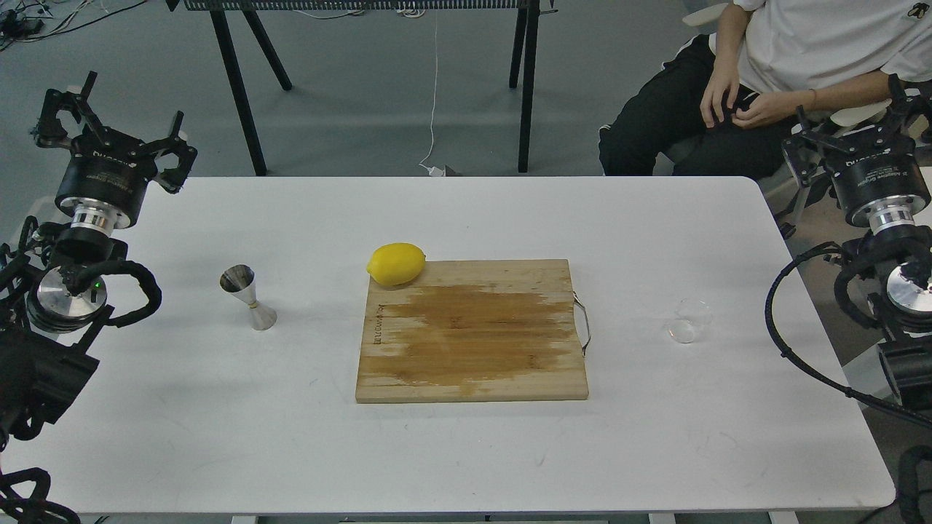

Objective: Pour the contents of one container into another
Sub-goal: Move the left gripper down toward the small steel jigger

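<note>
The small clear glass cup (689,320) stands on the right part of the white table (466,451), hard to make out against the white top. The steel hourglass jigger (247,297) stands upright on the left part. My left gripper (116,125) hovers over the table's far left corner, its fingers spread open and empty, well behind and left of the jigger. Beyond the table's right edge, my right gripper (852,120) is open and empty, behind and right of the cup.
A wooden cutting board (472,331) with a metal handle lies in the middle, a yellow lemon (396,263) at its far left corner. A seated person (735,87) is behind the far right corner. Black stand legs (240,87) rise behind the table.
</note>
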Controlling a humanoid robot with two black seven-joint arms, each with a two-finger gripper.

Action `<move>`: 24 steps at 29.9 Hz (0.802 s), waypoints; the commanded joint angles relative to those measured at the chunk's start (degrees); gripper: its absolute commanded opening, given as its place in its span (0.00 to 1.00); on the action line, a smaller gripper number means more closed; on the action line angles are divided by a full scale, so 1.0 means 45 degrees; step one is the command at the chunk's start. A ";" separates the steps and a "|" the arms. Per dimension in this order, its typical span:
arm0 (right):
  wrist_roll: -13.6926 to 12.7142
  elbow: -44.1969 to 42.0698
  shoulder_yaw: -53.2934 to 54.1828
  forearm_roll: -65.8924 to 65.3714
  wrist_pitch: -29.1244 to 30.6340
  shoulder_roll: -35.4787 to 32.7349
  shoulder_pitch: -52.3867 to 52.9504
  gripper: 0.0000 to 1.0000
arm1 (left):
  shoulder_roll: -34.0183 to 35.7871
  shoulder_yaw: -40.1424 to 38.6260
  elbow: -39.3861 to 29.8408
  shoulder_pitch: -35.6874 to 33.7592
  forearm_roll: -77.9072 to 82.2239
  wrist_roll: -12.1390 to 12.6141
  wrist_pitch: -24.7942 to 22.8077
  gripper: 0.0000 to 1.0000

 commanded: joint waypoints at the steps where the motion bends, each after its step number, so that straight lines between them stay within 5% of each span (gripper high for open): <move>1: -0.0014 0.0023 -0.0176 0.0002 0.0000 0.0004 0.0017 1.00 | 0.0098 -0.0005 -0.0151 0.0062 -0.0038 0.0009 -0.0046 1.00; 9: -0.0190 0.0198 -0.0216 0.0021 0.0000 -0.0015 -0.0041 1.00 | 0.0274 0.0034 -0.0949 0.0159 0.0059 -0.0205 0.0130 1.00; 17: -0.0170 0.0140 -0.0177 0.0021 0.0000 -0.0054 -0.0120 1.00 | 0.2908 0.0249 -0.5342 0.1154 0.4255 -0.0186 0.0187 1.00; 24: -0.0034 0.0120 -0.0138 0.0021 0.0000 -0.0113 -0.0393 1.00 | 0.4940 0.0230 -0.8663 0.2696 0.6909 -0.0517 0.1340 0.99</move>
